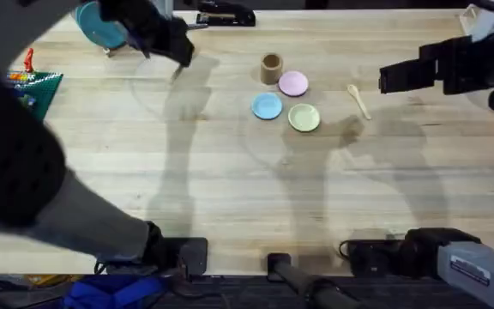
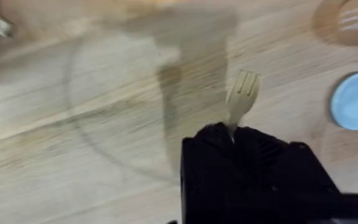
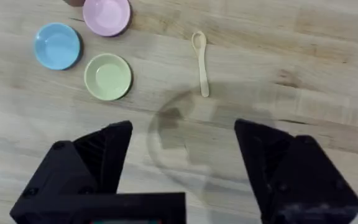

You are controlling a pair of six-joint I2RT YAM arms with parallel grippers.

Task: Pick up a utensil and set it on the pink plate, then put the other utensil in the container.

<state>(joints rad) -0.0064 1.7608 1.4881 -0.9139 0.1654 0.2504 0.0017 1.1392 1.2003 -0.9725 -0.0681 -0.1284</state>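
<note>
While the left gripper (image 2: 234, 130) clamps the small pale wooden fork (image 2: 242, 94) above the wooden table (image 1: 230, 189), the fork must travel toward three o'clock to the pale-pink round plate (image 1: 293, 83), and the right gripper (image 3: 182, 149) hangs wide open, empty, near the pale wooden spoon (image 3: 201, 62).

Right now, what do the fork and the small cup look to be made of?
The small pale tined fork, held in the left tool, looks like unpainted matte wood. The small brown cylindrical cup seems cardboard or wood; its dull tan wall leaves this open.

Pale wooden fork (image 2: 242, 93) clamped by its handle in the left gripper (image 2: 232, 134), tines outward; pale wooden spoon (image 3: 201, 62) flat on the table ahead of the spread right gripper (image 3: 182, 146); pink plate (image 3: 107, 15) and brown container (image 1: 270, 67) farther off.
</note>
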